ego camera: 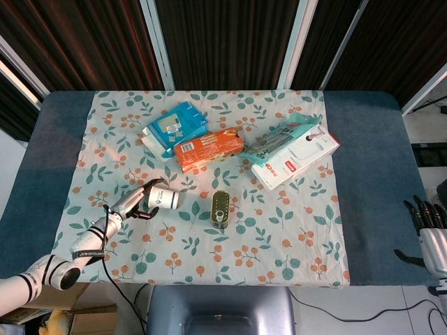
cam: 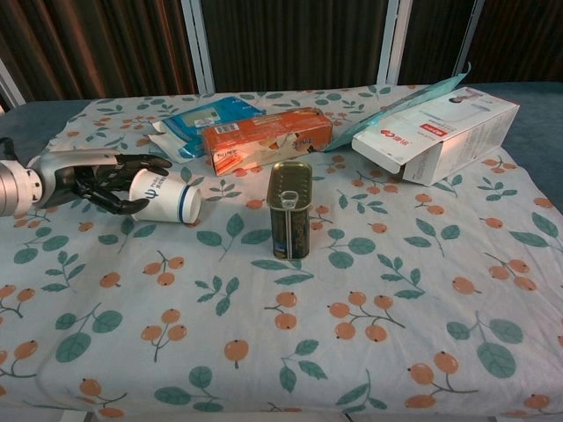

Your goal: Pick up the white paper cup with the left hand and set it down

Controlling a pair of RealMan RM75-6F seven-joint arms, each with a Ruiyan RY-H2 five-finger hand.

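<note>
While lying on its side: white paper cup (cam: 164,196), on the floral cloth (cam: 369,290) near a green tin (cam: 289,209).
Left hand: left hand (cam: 97,178) cups its open end, fingers apart, grip unclear.
Right hand: right hand (ego camera: 431,234) off the desk (ego camera: 370,167) edge; its fingers are spread open.

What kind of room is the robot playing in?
Probably a robot practice lab, not a home: a table with a leafy tablecloth, dark curtains behind, and packaged goods like the orange box laid out for practice.
</note>
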